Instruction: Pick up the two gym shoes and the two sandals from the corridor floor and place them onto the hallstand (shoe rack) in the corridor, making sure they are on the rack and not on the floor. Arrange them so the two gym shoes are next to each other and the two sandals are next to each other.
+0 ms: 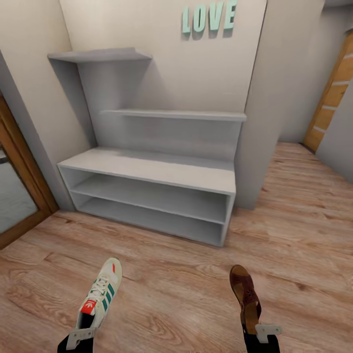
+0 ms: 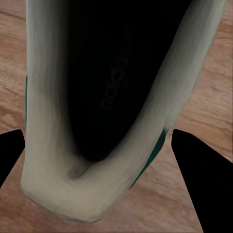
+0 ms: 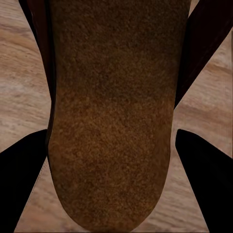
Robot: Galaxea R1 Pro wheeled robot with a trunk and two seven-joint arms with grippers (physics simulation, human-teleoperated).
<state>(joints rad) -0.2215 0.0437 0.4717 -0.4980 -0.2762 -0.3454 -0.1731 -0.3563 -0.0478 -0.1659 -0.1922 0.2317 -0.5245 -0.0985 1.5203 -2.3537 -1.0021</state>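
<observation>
At the lower left of the head view, the left gripper [image 1: 81, 337] holds a white gym shoe [image 1: 100, 293] by its heel end, toe pointing up-frame toward the hallstand [image 1: 162, 169]. Its wrist view looks into the shoe's dark opening [image 2: 116, 82], with a black finger [image 2: 194, 165] on either side of the heel, closed against the shoe. At the lower right, the right gripper [image 1: 262, 334] holds a brown sandal [image 1: 246, 294] by its heel end, toe also pointing toward the hallstand. Its wrist view shows the tan footbed [image 3: 111, 121] between two black fingers [image 3: 204, 170], which pinch the sandal's sides. Wood-plank corridor floor [image 1: 176, 279] lies under both shoes; whether either one touches it cannot be told. The hallstand occupies frame centre, and teal LOVE letters [image 1: 209, 17] hang on the wall above.
</observation>
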